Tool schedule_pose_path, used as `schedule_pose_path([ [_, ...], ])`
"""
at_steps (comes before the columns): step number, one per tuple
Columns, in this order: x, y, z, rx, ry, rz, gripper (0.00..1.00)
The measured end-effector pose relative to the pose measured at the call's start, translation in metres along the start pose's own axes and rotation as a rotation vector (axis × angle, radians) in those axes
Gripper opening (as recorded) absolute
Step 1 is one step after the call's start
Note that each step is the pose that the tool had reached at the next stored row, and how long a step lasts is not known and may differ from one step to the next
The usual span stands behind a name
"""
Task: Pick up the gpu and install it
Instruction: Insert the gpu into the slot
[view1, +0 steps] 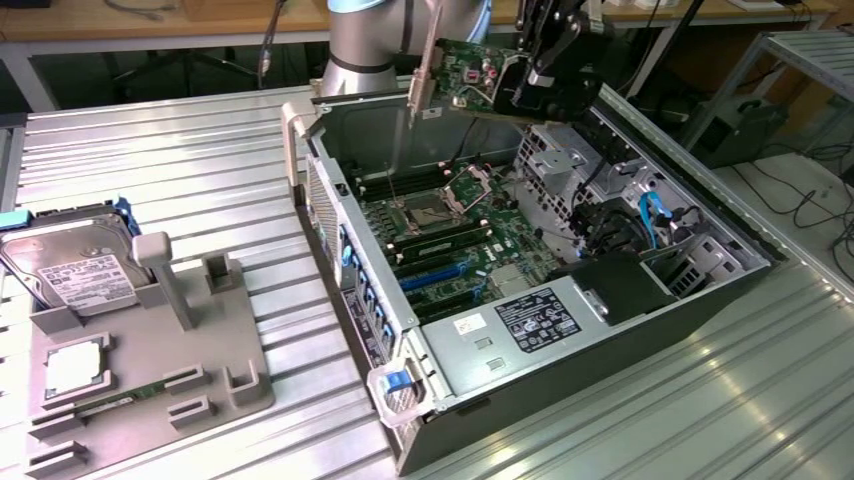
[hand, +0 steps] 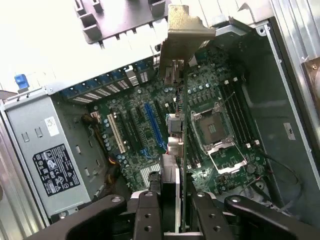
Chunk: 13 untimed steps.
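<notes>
The gpu (view1: 465, 72) hangs in the air above the far end of the open computer case (view1: 344, 262), green circuit face toward the camera and its silver bracket (view1: 420, 78) on the exterior view's left. My gripper (view1: 518, 90) is shut on the card's other end. In the wrist view the gpu (hand: 182, 131) appears edge-on between my black fingers (hand: 148, 216), bracket (hand: 183, 34) farthest from me, with my gripper (hand: 176, 220) clamped on it. Below lies the motherboard (view1: 470, 228) with a blue expansion slot (hand: 153, 125) and an open processor socket (hand: 216, 131).
A power supply (view1: 537, 322) with a black label fills the case's near end, and drive cages with blue cables (view1: 654, 215) sit at the exterior view's right. A grey fixture (view1: 220, 345) to the left holds a hard drive (view1: 74, 270), a processor (view1: 74, 365) and a memory stick (view1: 107, 405).
</notes>
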<state>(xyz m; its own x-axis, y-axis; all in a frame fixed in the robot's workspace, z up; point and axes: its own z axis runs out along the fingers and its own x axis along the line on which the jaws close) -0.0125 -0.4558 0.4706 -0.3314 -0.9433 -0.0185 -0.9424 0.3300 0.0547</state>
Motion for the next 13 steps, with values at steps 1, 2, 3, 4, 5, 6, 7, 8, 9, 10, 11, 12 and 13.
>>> schedule_pose_path([
  [1, 0.0, 0.0, 0.0, -0.0007, 0.0017, -0.035, 0.28],
  [2, 0.0, 0.0, 0.0, -0.0013, 0.0031, -0.064, 0.28],
  [3, 0.0, 0.0, 0.0, -0.0017, 0.0039, -0.082, 0.28],
  [4, 0.0, 0.0, 0.0, -0.0019, 0.0044, -0.093, 0.28],
  [5, 0.0, 0.0, 0.0, -0.0022, 0.0048, -0.103, 0.28],
  [6, 0.0, 0.0, 0.0, -0.0026, 0.0057, -0.121, 0.28],
  [7, 0.0, 0.0, 0.0, -0.0027, 0.006, -0.129, 0.28],
  [8, 0.0, 0.0, 0.0, -0.003, 0.0066, -0.141, 0.28],
  [9, 0.0, 0.0, 0.0, -0.0032, 0.0072, -0.153, 0.28],
  [10, 0.0, 0.0, 0.0, -0.0034, 0.0078, -0.165, 0.28],
  [11, 0.0, 0.0, 0.0, -0.0038, 0.0085, -0.179, 0.28],
  [12, 0.0, 0.0, 0.0, -0.004, 0.0091, -0.191, 0.28],
  [13, 0.0, 0.0, 0.0, -0.0043, 0.0098, -0.205, 0.28],
])
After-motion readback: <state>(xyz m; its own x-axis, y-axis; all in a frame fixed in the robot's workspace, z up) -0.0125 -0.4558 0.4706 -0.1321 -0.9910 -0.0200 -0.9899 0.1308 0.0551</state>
